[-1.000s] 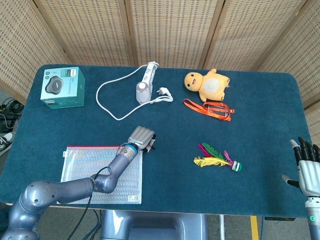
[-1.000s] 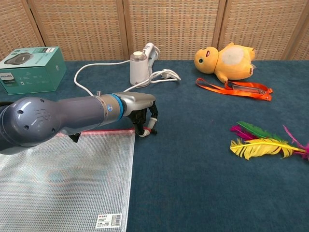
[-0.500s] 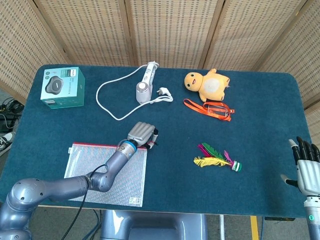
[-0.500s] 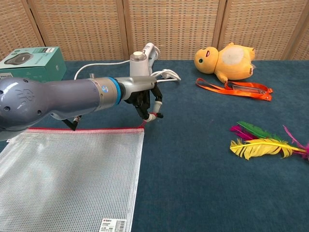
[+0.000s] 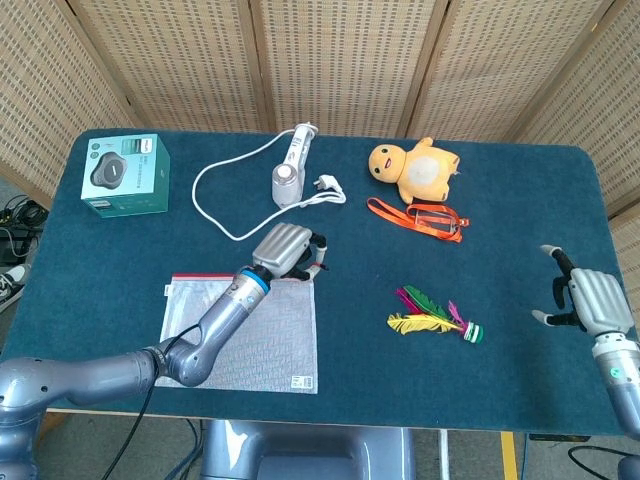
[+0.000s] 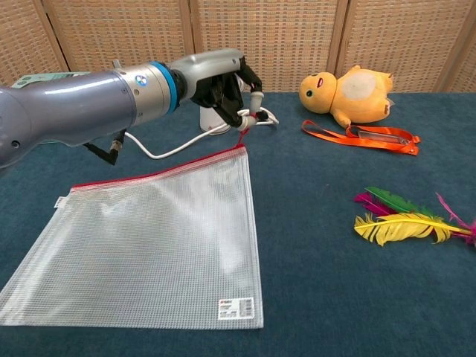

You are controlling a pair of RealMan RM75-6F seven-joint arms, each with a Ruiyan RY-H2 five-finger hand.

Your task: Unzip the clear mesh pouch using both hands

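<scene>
The clear mesh pouch [image 6: 156, 238] lies on the blue table [image 5: 520, 210], its red zipper edge rising toward the left hand [image 6: 223, 85]. That hand pinches the zipper pull at the pouch's far right corner, lifting the corner off the cloth. A white barcode label sits at the pouch's near right corner; its print is too small to read. The right hand [image 5: 590, 300] hovers well right of the pouch, fingers apart, holding nothing. Left of the pouch stands a teal box [image 5: 125, 175]; its lettering cannot be read.

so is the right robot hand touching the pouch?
No. The right robot hand hovers at the table's far right edge, well apart from the pouch, holding nothing.
</scene>
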